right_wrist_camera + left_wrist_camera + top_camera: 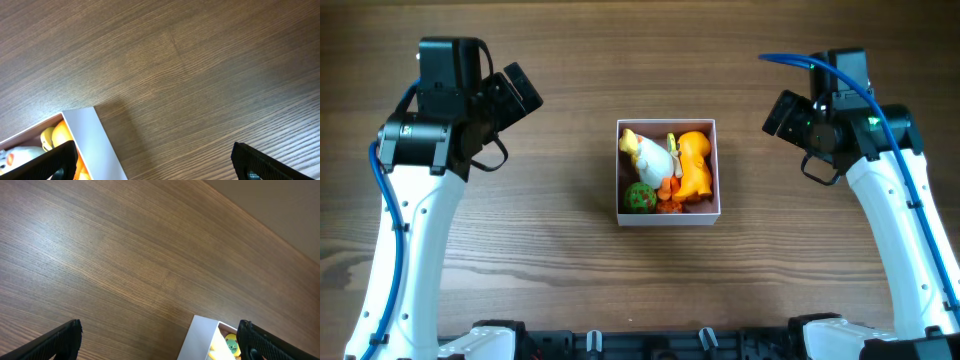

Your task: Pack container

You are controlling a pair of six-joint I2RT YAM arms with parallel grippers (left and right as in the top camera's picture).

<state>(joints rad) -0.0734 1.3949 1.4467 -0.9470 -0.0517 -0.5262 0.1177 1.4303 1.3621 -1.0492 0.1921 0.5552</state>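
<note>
The container [668, 219] is a small square white-walled box in the middle of the table. It holds a white and yellow duck-like toy [649, 153], an orange toy [695, 162], a green ball with a face [640, 197] and small orange bits [670, 200]. My left gripper [160, 341] is open and empty, up and to the left of the box; the box corner [200, 339] shows between its fingers. My right gripper [157, 162] is open and empty, to the right of the box; the box wall [97, 142] shows at its left finger.
Brown wooden table [570, 290] all round the box. Both arm bases stand at the front edge. A pale wall or floor strip [280, 205] shows beyond the table's far edge in the left wrist view.
</note>
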